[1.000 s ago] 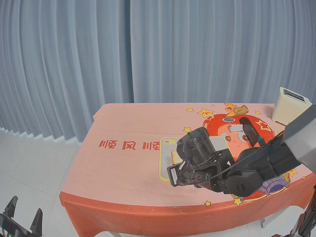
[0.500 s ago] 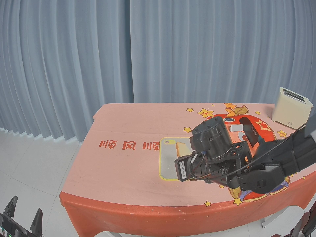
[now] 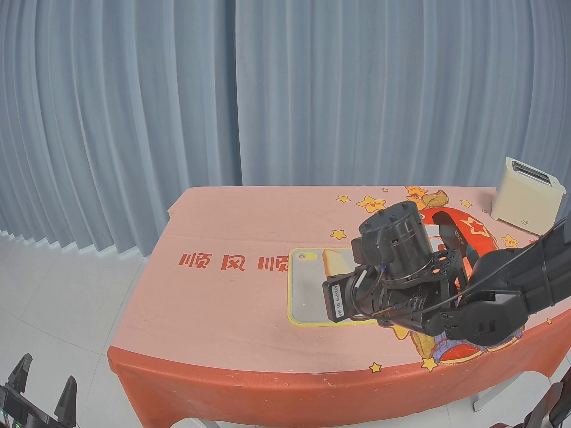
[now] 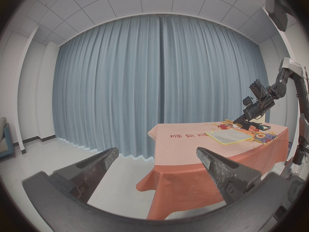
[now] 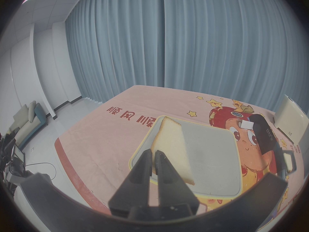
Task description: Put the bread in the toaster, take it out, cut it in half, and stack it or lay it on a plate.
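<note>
Tabletop (image 3: 238, 221): matt printed cloth, lightly creased. Cutting board (image 3: 306, 295): smooth grey plastic with a yellow rim. Bread (image 5: 172, 145): pale porous crumb, tan crust. Toaster (image 3: 526, 200): smooth cream casing. Fingers (image 5: 141, 173) of right gripper (image 5: 154, 153): matt black plastic. Curtain (image 3: 178, 90): pleated matt cloth. Floor (image 3: 53, 304): glossy tile.

**Count of items, by kind**

Bread: one slice of bread (image 5: 170, 145). Boards: one yellow-rimmed cutting board (image 5: 212, 158). Appliances: one cream toaster (image 3: 526, 196). Other loose items: one dark flat object (image 5: 265, 134) and one small white rectangle (image 5: 247, 124). Furniture: one table (image 3: 238, 304), under one pink cloth. Grippers: two, the left gripper (image 4: 157, 152) and the right gripper (image 5: 154, 152).
</note>
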Available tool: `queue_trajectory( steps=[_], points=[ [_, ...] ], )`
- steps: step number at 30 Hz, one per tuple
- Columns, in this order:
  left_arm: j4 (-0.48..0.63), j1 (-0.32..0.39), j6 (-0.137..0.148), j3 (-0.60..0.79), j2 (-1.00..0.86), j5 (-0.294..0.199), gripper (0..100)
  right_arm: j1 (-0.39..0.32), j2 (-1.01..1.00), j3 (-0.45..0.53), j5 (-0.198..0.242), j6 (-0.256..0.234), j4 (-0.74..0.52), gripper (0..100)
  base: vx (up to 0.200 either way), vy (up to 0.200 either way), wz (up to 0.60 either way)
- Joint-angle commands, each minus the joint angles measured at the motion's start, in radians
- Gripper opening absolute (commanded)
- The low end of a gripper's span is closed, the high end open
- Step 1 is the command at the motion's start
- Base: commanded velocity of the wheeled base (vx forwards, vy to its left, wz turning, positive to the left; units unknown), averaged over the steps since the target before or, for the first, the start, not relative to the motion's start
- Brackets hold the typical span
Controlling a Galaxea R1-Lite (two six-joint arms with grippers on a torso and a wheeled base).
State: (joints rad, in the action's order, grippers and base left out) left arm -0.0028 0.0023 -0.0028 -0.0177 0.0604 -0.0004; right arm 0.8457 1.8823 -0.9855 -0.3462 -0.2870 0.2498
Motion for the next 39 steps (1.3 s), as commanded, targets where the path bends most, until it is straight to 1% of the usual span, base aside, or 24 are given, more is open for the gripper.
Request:
queue_trajectory(
  steps=[1, 22, 39],
  points=[
    [0.001, 0.001, -0.002, 0.018, -0.001, 0.000, 100, 0.001, -0.002, 0.008, -0.001, 0.000, 0.002, 0, 0.000, 0.000, 0.00],
    [0.000, 0.001, -0.003, 0.018, -0.001, 0.002, 100, 0.001, 0.003, 0.016, -0.001, 0.000, 0.002, 0, 0.000, 0.000, 0.00],
    [0.000, 0.001, -0.005, 0.018, -0.001, 0.002, 100, 0.001, 0.004, 0.021, -0.004, 0.000, 0.002, 0, 0.000, -0.200, 0.00]
  ],
)
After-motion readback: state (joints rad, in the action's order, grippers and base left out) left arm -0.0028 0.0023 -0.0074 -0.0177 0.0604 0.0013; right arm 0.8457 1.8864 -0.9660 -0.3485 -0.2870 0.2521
